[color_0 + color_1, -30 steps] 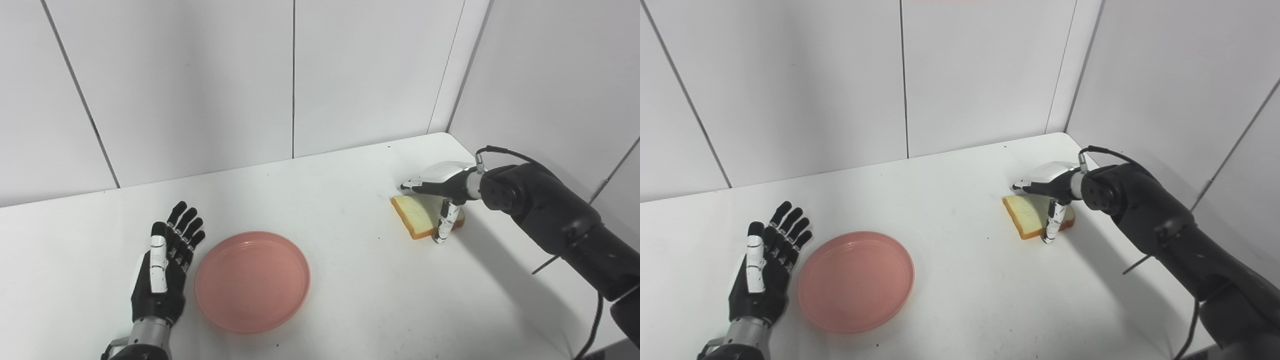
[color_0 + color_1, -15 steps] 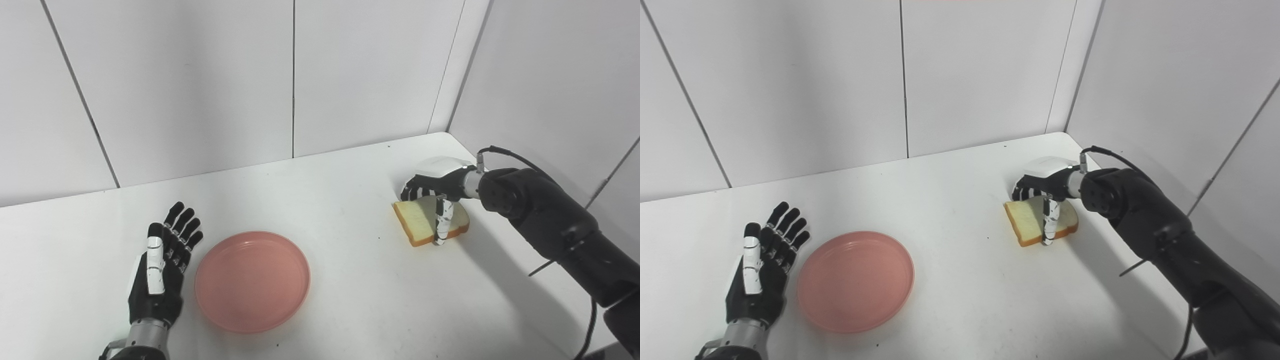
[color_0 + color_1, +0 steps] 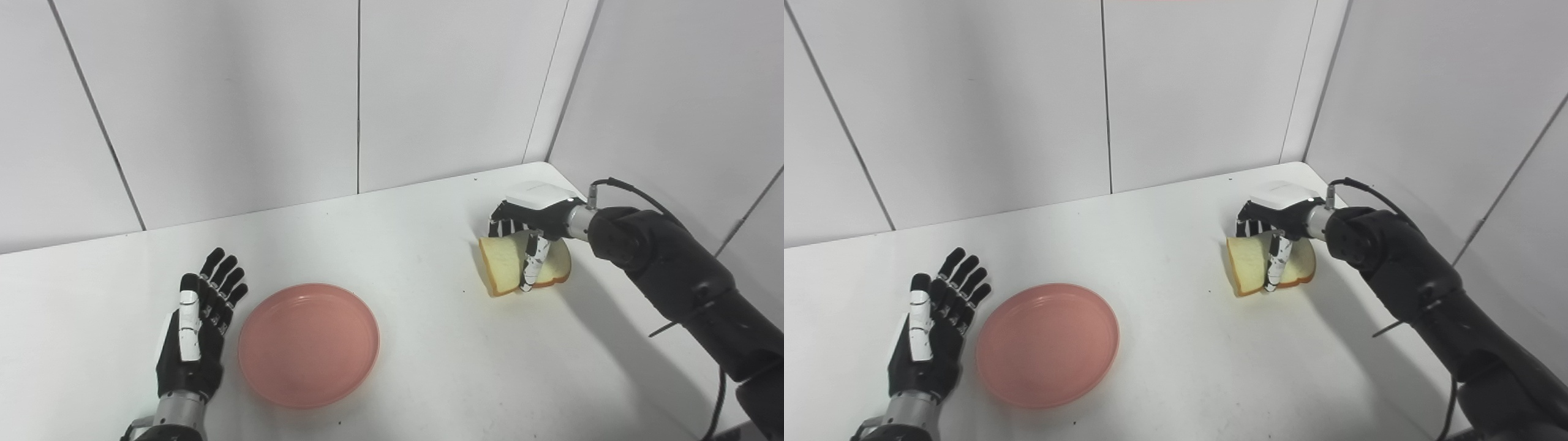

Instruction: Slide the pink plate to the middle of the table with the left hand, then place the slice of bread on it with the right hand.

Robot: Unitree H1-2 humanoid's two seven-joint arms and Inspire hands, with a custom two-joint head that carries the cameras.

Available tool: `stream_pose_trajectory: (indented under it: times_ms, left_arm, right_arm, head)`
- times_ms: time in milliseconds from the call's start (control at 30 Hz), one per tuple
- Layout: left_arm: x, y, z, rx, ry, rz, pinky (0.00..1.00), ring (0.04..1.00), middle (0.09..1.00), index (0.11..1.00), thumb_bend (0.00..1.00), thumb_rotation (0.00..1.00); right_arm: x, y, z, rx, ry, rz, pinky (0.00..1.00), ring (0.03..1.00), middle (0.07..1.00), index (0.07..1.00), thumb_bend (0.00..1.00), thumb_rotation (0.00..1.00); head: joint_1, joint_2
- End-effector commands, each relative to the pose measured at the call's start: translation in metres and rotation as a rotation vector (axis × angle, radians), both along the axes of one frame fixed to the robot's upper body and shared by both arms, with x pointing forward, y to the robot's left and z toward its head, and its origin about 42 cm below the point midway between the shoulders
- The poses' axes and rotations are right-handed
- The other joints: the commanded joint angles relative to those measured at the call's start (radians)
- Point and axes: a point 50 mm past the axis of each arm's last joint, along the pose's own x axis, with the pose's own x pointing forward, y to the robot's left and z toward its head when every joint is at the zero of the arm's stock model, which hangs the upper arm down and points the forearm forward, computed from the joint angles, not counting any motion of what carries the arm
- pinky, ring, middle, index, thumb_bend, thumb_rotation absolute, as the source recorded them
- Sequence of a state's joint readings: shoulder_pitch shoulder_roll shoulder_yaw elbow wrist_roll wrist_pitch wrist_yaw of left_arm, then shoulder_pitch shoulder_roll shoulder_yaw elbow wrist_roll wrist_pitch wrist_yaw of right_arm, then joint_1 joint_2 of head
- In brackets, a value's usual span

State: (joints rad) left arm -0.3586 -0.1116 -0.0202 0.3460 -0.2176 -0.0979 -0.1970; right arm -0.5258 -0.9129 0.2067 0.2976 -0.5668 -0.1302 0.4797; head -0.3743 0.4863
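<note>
The pink plate (image 3: 309, 343) lies on the white table (image 3: 429, 355), left of its middle. My left hand (image 3: 197, 331) rests flat and open just left of the plate, apart from it. The slice of bread (image 3: 511, 269) is at the right, tilted up on edge but still resting on the table. My right hand (image 3: 531, 223) is shut on it, thumb across its face and fingers behind. Both also show in the right eye view: the bread (image 3: 1252, 266) and the right hand (image 3: 1274, 217).
White wall panels stand close behind and to the right of the table, meeting in a corner near the right hand. A black cable (image 3: 618, 187) loops off the right wrist.
The right hand closed on the bread, tilting it up and moving it slightly left. The left hand drew back a little from the plate. The plate has not moved.
</note>
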Motion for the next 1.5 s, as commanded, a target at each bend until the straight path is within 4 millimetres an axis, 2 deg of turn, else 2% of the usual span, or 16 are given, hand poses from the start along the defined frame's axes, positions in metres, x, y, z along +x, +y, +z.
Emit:
stream_pose_trajectory:
  times_ms: [0,100,233,467,867,933,1167,1467]
  left_arm:
    - [0.001,0.000,0.004,0.000,-0.024,0.000,0.91,0.920,0.920,0.887,0.73,0.95]
    - [0.000,-0.001,0.004,-0.002,-0.020,-0.002,0.91,0.921,0.921,0.888,0.73,0.96]
    - [0.000,-0.003,0.004,-0.007,-0.016,-0.003,0.91,0.917,0.917,0.883,0.73,0.95]
    - [-0.001,-0.005,0.004,-0.009,-0.014,0.000,0.91,0.913,0.913,0.878,0.73,0.94]
    - [0.000,-0.012,0.003,-0.012,-0.014,0.004,0.91,0.915,0.909,0.874,0.74,0.93]
    - [0.000,-0.014,0.003,-0.009,-0.019,0.005,0.91,0.909,0.903,0.869,0.74,0.93]
    - [-0.001,-0.021,0.004,-0.019,-0.019,0.010,0.91,0.906,0.905,0.870,0.75,0.92]
    - [-0.003,-0.030,0.010,-0.035,-0.025,0.019,0.90,0.906,0.901,0.868,0.75,0.92]
  right_arm:
    - [0.006,0.003,0.046,-0.005,-0.145,0.042,0.35,0.409,0.453,0.509,0.53,0.00]
    - [0.005,0.010,0.054,0.013,-0.166,0.053,0.35,0.417,0.455,0.508,0.53,0.00]
    - [0.002,0.029,0.068,0.047,-0.203,0.100,0.38,0.445,0.473,0.499,0.53,0.00]
    - [0.000,0.074,0.083,0.143,-0.235,0.215,0.37,0.435,0.468,0.496,0.53,0.00]
    - [0.010,0.165,0.085,0.233,-0.221,0.401,0.35,0.428,0.465,0.501,0.53,0.00]
    - [0.011,0.178,0.083,0.257,-0.220,0.442,0.33,0.401,0.454,0.505,0.53,0.00]
    - [0.015,0.215,0.073,0.334,-0.187,0.522,0.30,0.374,0.430,0.512,0.53,0.00]
    - [0.019,0.243,0.060,0.366,-0.136,0.568,0.29,0.362,0.417,0.514,0.52,0.00]
  head:
    - [0.005,0.002]
    - [0.014,0.004]
    - [0.028,0.008]
    - [0.056,0.014]
    - [0.125,0.010]
    - [0.140,0.011]
    - [0.201,0.016]
    - [0.298,0.036]
